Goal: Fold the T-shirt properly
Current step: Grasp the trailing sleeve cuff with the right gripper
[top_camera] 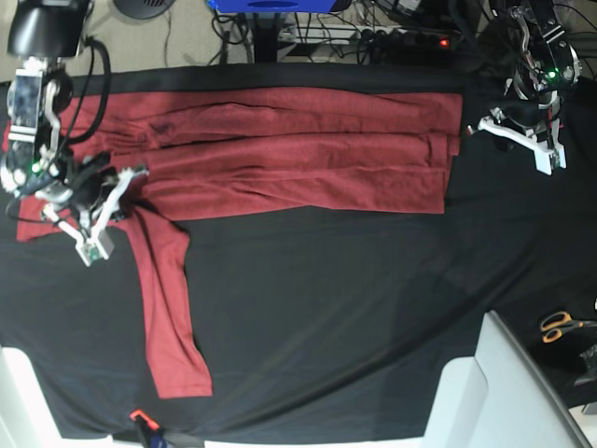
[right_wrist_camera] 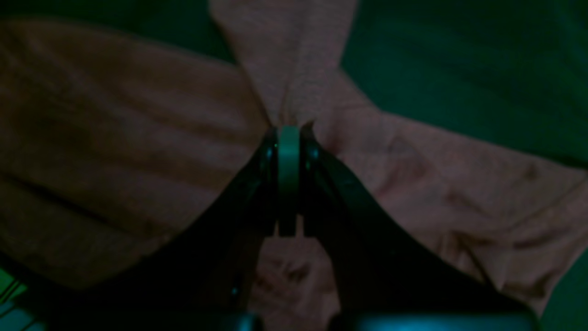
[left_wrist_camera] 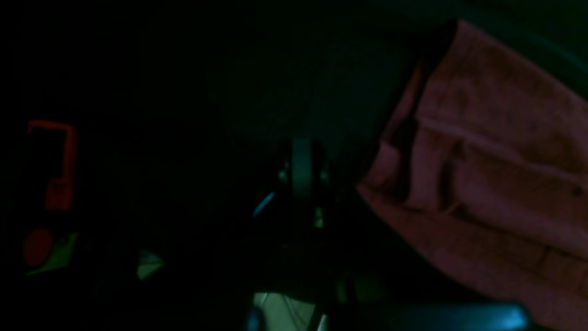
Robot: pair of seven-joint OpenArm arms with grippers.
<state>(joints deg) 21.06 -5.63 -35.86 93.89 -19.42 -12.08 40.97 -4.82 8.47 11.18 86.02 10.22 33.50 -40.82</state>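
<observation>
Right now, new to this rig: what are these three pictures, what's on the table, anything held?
It is a two-armed robot at a table draped in black cloth. The base view looks down from above; the two dark views come from cameras on each wrist. A long-sleeved brick-red knit T-shirt lies partly folded, one sleeve trailing toward the near edge. The right gripper, on the overhead view's left, is shut on shirt fabric. The left gripper is shut beside the shirt, seemingly holding nothing. Orange-handled scissors lie aside.

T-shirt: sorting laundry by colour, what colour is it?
Plain brick red T-shirt, clearest in base view.
</observation>
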